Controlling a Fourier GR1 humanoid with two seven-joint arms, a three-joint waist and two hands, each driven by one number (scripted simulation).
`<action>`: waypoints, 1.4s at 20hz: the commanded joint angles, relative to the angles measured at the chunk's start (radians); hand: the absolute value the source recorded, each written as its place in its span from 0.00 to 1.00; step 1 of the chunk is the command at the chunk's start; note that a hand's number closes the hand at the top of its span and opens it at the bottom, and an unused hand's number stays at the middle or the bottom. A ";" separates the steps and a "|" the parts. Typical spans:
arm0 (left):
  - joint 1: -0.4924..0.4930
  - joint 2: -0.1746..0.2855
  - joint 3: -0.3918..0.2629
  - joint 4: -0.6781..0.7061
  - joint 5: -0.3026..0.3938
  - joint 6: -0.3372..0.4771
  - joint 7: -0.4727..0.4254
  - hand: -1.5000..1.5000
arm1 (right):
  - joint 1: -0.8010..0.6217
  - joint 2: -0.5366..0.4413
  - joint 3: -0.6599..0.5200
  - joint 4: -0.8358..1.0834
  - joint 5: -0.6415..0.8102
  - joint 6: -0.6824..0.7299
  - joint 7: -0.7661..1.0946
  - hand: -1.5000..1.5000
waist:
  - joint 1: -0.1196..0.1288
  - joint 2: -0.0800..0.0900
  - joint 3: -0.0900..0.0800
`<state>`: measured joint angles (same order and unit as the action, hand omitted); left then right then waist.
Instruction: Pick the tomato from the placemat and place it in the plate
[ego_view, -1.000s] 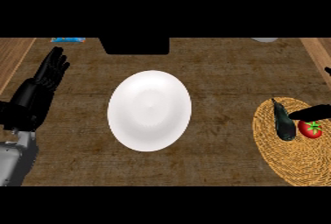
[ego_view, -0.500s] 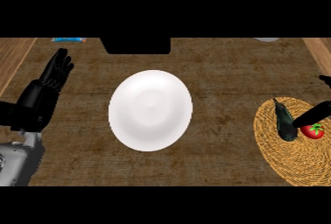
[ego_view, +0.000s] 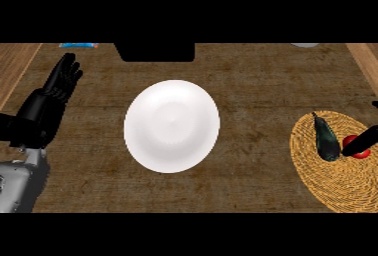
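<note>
Tomato (ego_view: 362, 153): table (ego_view: 258, 90) right edge, partly covered by right robot hand (ego_view: 363, 141).
Right grip: cannot tell.
Left robot hand (ego_view: 44, 110): open, far away.

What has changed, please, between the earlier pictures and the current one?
The right hand has swung lower and now overlaps the tomato on the placemat; whether it grips it is unclear. Tomato, plate, dark vegetable and raised left hand stayed put.

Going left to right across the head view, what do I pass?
First the left hand → plate → dark vegetable on the placemat → tomato. I left out the right hand, which overlaps the tomato.
</note>
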<state>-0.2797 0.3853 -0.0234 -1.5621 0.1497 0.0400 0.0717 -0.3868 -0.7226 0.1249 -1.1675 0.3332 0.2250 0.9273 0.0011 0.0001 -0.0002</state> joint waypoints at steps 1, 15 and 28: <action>0.031 -0.011 0.020 -0.053 0.000 -0.009 0.034 0.50 | 0.047 0.019 -0.023 0.059 0.042 0.007 -0.034 0.00 | 0.002 0.000 0.000; 0.040 -0.069 0.055 -0.090 -0.070 -0.066 0.070 0.50 | -0.003 0.112 -0.129 0.255 0.150 0.041 -0.160 0.00 | 0.002 0.000 0.000; -0.019 -0.068 0.100 -0.013 -0.062 -0.102 0.019 0.50 | -0.009 0.151 -0.066 0.409 0.390 -0.312 -0.370 1.00 | 0.005 0.002 0.001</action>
<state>-0.3015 0.3061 0.0541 -1.5805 0.0718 -0.0357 0.1108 -0.4114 -0.6018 0.0268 -0.7741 0.6427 0.0342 0.5896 0.0066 -0.0005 -0.0047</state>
